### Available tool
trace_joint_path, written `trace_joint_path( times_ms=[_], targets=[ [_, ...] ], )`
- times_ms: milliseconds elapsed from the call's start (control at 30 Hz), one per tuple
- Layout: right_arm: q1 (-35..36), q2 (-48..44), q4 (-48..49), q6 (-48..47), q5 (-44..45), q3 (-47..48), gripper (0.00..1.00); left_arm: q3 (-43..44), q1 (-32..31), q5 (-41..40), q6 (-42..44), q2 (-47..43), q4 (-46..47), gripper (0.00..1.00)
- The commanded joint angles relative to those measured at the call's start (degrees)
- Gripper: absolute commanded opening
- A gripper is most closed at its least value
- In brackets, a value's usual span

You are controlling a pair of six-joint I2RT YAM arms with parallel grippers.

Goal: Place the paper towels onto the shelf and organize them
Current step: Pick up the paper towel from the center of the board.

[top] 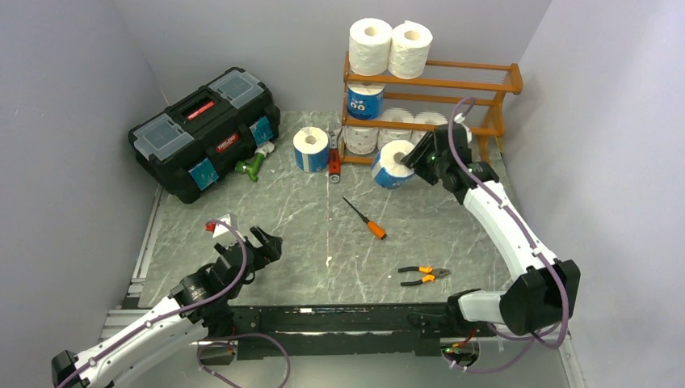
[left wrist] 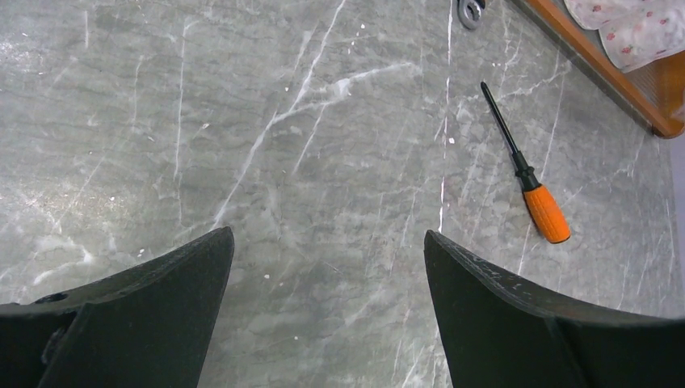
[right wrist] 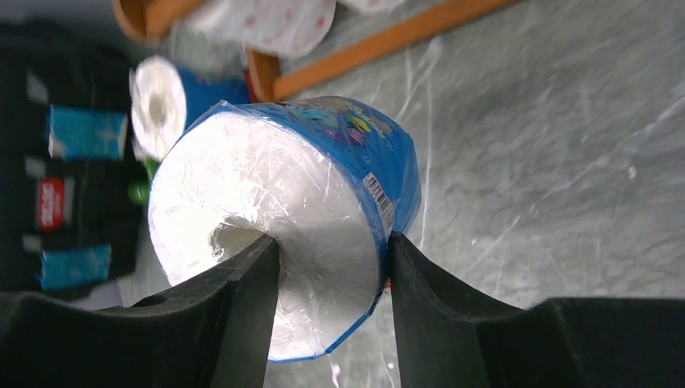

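The wooden shelf (top: 452, 82) stands at the back right. Two white paper towels (top: 370, 44) lie on its top tier, a blue-wrapped one (top: 365, 102) sits in the middle tier, and more white ones (top: 361, 139) fill the lower tiers. Another blue roll (top: 311, 149) stands on the table left of the shelf. My right gripper (right wrist: 331, 242) is shut on a third blue-wrapped roll (right wrist: 283, 186), one finger in its core and one outside; it hangs tilted in front of the shelf's bottom left (top: 394, 164). My left gripper (left wrist: 329, 234) is open over bare table.
A black toolbox (top: 206, 133) sits at the back left with a green tool (top: 252, 166) beside it. An orange-handled screwdriver (top: 365, 220) lies mid-table and orange pliers (top: 424, 276) lie near the front. A red tool (top: 334, 166) rests by the shelf foot.
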Motion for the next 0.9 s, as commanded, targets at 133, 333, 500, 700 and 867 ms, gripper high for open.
trace_joint_path(
  times_ms=[133, 333, 500, 700, 867],
  targets=[
    [-5.8, 6.2, 4.9, 6.1, 3.7, 12.5, 0.23, 1.8, 0.1, 1.5, 2.1, -2.5, -1.5, 0.93],
    [-6.7, 14.8, 2.2, 5.2, 6.9, 25.3, 0.23, 2.1, 0.1, 1.8, 2.2, -5.9, -4.0, 0.93],
    [-7.1, 18.9, 1.7, 4.6, 7.9, 30.7, 0.23, 1.9, 0.1, 1.6, 2.1, -7.7, -5.2, 0.93],
    [-7.5, 23.1, 1.1, 4.0, 7.9, 35.2, 0.21, 2.0, 0.1, 1.1, 2.7, -7.9, -5.3, 0.93],
    [-7.7, 25.2, 0.6, 3.6, 7.6, 37.4, 0.2, 2.2, 0.1, 0.7, 2.8, -7.3, -5.3, 0.93]
  ],
)
